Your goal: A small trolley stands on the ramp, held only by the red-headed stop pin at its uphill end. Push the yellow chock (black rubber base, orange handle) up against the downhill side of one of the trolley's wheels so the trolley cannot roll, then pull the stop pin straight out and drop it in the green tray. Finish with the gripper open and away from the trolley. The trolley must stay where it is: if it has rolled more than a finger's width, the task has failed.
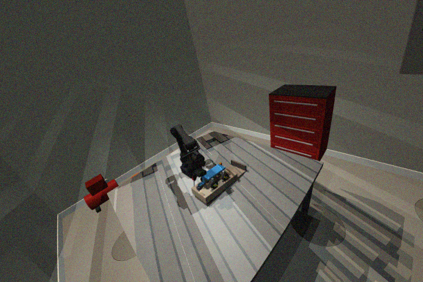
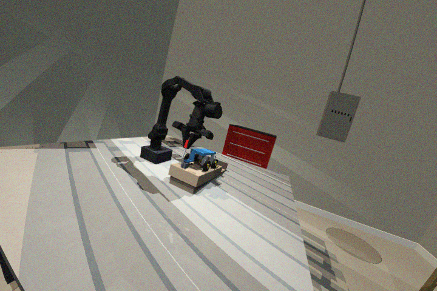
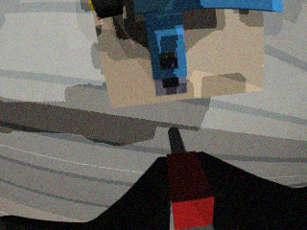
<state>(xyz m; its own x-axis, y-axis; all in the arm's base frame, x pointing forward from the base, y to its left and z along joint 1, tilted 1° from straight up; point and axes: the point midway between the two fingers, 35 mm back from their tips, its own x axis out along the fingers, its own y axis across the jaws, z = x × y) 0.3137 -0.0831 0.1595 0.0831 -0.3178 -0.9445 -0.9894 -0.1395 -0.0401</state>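
My gripper is shut on the red head of the stop pin. The pin's grey shaft points down, and its tip shows clear of the holder block in the wrist view. The blue trolley stands on the wooden ramp. An orange bit, the chock's handle, shows behind the trolley's far end. The chock's base is hidden, so its contact with a wheel cannot be told. I cannot make out the green tray.
The ramp has a flat top and an upright end board at its far end. The arm's black base stands beside the ramp on the striped table. A red drawer cabinet stands beyond the table.
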